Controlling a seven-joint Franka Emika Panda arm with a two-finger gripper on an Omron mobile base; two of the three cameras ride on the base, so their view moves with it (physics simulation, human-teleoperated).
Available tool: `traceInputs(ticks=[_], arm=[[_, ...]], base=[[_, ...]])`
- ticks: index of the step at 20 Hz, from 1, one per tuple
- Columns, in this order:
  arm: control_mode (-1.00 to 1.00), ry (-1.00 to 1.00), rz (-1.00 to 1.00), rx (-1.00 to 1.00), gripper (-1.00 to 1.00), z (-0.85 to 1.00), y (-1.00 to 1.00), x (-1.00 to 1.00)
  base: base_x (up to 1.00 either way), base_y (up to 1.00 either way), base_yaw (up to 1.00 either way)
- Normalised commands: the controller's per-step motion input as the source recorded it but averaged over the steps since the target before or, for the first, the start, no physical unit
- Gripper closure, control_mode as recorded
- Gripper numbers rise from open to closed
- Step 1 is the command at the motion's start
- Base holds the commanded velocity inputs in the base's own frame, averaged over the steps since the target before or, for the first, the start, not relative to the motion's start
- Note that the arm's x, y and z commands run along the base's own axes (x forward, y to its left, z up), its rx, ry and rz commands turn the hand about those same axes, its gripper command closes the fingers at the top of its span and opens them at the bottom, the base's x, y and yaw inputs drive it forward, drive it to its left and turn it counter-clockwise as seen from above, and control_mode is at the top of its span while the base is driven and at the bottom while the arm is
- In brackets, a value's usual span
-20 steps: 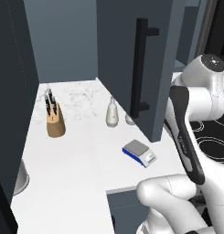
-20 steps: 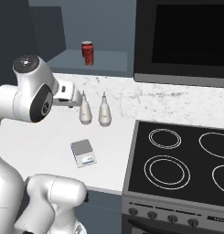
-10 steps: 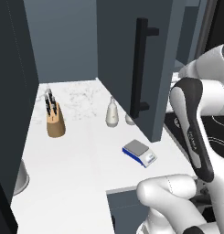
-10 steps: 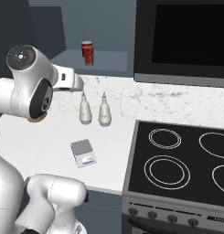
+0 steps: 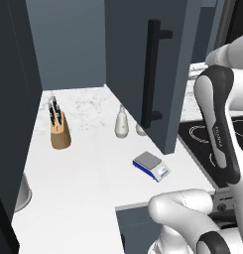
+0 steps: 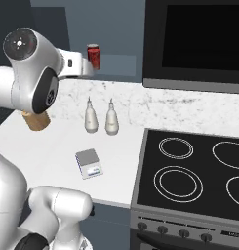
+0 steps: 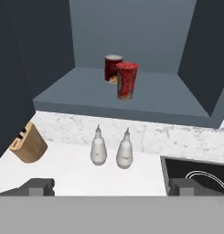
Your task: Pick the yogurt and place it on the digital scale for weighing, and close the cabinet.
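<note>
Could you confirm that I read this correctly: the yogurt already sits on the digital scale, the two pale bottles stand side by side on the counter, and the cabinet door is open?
One part is wrong: the yogurt is not on the digital scale. The hand view shows it on the shelf of the cabinet, beside a second red can; the right base view shows the scale's plate bare. The two pale bottles do stand side by side on the counter, and the door is open.

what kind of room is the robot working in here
A kitchen, rendered in simulation. A stovetop with ring burners sits beside a marbled counter holding a knife block, and a wall cabinet stands open above.
</note>
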Motion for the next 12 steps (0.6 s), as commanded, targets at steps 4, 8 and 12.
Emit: traceInputs(ticks=[4, 8, 12], arm=[[-1.0, -0.09, 0.0, 0.0, -1.0, 0.4, -0.1, 0.08], [-1.0, -0.04, 0.0, 0.0, -1.0, 0.18, -0.03, 0.34], [-1.0, -0.05, 0.0, 0.0, -1.0, 0.0, -0.04, 0.35]], base=[[0.0, 0.0, 0.0], [0.0, 0.0, 0.0], [0.0, 0.0, 0.0]])
